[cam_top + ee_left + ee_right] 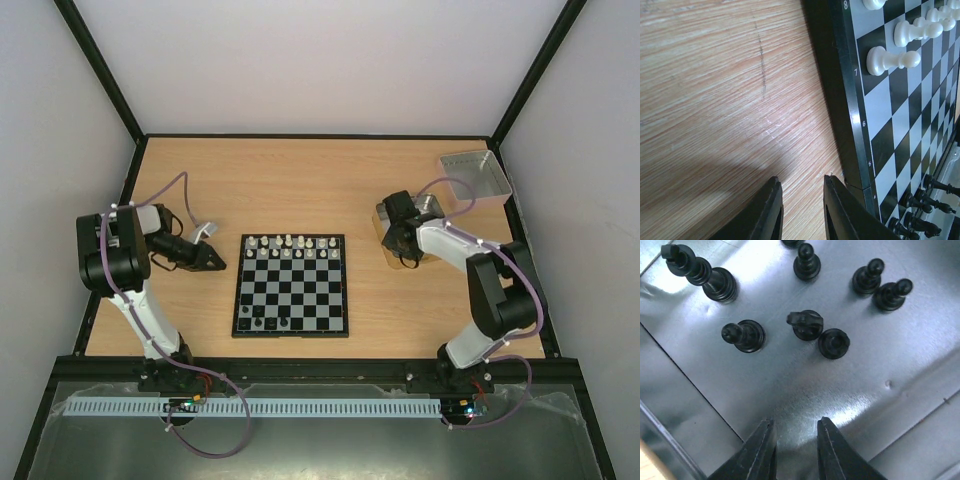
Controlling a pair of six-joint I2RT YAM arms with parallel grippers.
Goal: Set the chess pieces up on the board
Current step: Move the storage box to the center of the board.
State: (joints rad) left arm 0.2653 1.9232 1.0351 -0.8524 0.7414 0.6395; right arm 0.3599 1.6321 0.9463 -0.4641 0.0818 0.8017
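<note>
Right wrist view shows the right gripper (795,422) over the metal tin (790,395), jaws a little apart and empty, with a black knight (805,324) and a black pawn (834,342) just ahead of the tips. The left gripper (802,180) is also a little apart and empty, with the board (890,130) just beside one finger. I think black pieces get fetched now: reach forward, drop around one, squeeze.

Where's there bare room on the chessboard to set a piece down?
Middle rows of the chessboard are bare, between white pieces along the far edge and a few black pieces near left. Near right corner looks free. Far rows are crowded.
</note>
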